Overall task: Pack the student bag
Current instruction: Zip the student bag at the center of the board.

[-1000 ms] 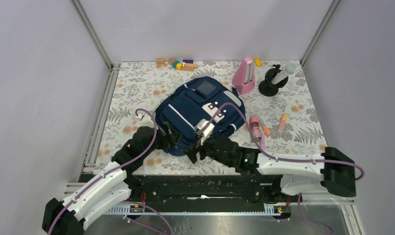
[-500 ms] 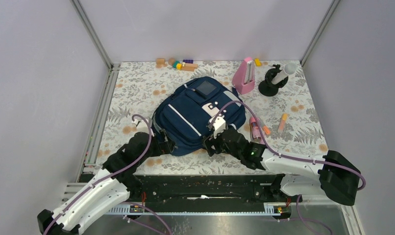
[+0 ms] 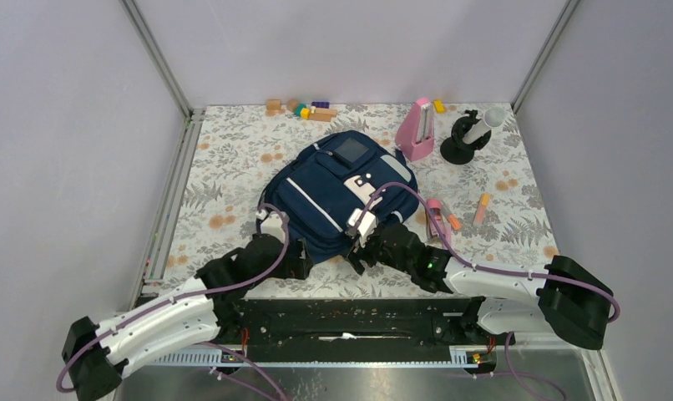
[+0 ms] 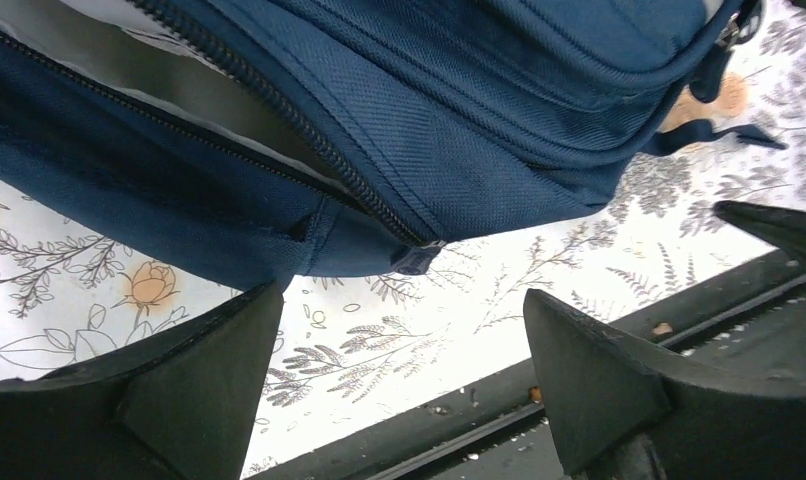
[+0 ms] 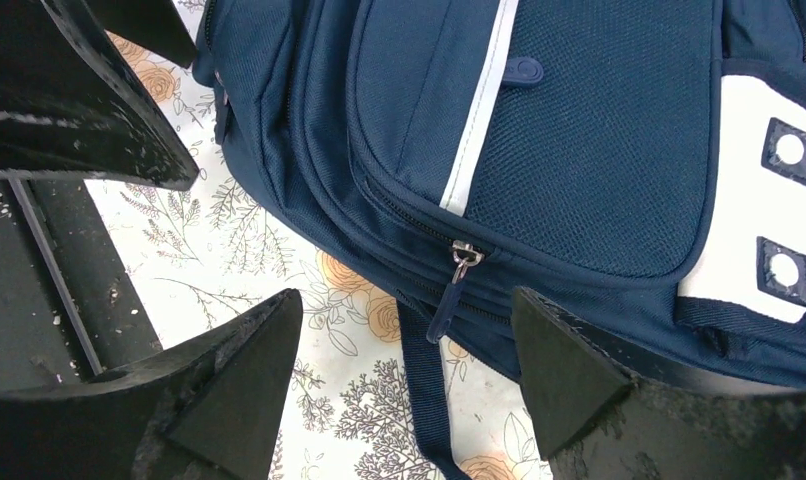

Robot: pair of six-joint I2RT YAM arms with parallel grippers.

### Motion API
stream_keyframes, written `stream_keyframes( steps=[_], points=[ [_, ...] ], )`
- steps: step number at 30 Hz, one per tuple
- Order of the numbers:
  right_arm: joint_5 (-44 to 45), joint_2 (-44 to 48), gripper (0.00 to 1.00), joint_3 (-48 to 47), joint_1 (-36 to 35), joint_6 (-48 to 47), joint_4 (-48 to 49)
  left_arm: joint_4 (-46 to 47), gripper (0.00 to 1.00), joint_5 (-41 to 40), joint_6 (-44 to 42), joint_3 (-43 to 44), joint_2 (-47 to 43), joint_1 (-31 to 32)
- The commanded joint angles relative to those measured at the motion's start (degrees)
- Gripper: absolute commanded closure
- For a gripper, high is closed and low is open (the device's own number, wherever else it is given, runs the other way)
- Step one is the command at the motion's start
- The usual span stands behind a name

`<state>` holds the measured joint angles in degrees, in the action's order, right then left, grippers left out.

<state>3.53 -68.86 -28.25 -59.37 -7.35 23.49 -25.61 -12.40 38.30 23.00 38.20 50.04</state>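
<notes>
The student bag (image 3: 337,194) lies flat mid-table on the floral cloth (image 3: 233,159), front pocket up. The left gripper (image 4: 399,300) sits at its near-left corner, fingers spread, grasping nothing. The right gripper (image 5: 407,300) hovers at the bag's near edge by a zipper pull (image 5: 444,310), fingers likewise released.

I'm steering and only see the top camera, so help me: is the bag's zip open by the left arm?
Observer: Yes. Left wrist view: the bag has its zipper parted, grey lining showing.
Operator: Is that end effector holding something?
Observer: No. The left end effector is open, only table between its fingers.
Operator: And the right one?
Observer: The right end effector is open; a zipper pull dangles off the pocket just ahead.
</notes>
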Motion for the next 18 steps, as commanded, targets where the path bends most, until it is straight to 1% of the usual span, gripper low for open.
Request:
stream_keyframes(
  steps=[1,2,3,5,9,12,14,18],
  points=[
    [0.10,0.55,0.18,-0.12,-0.67,-1.81,4.16,4.56,0.11,-11.73,-1.22,0.55,3.89,4.40],
    [0.10,0.59,0.18,-0.02,-0.78,-1.80,4.38,4.97,0.16,-13.55,-1.62,0.77,5.23,5.42],
    [0.56,0.35,0.19,0.09,-1.18,-1.80,4.70,6.77,0.24,-17.29,-1.76,1.24,7.13,7.39],
    [1.09,0.02,0.20,0.18,-1.46,-1.86,4.73,8.95,0.33,-18.68,-1.93,1.27,8.17,7.90],
    [1.85,-0.22,0.21,0.44,-1.79,-1.75,4.99,11.93,0.41,-20.60,-2.20,1.44,9.00,8.32],
    [2.07,-0.17,0.21,0.70,-1.93,-1.53,5.28,12.08,0.44,-22.02,-2.25,1.73,8.64,8.41],
    [2.16,-0.35,0.21,0.75,-1.84,-1.45,5.43,12.49,0.41,-22.02,-2.59,1.69,8.11,8.41],
    [2.10,-0.90,0.21,0.43,-1.97,-1.07,5.72,14.74,0.41,-19.99,-3.14,0.72,8.42,8.47]
  ],
)
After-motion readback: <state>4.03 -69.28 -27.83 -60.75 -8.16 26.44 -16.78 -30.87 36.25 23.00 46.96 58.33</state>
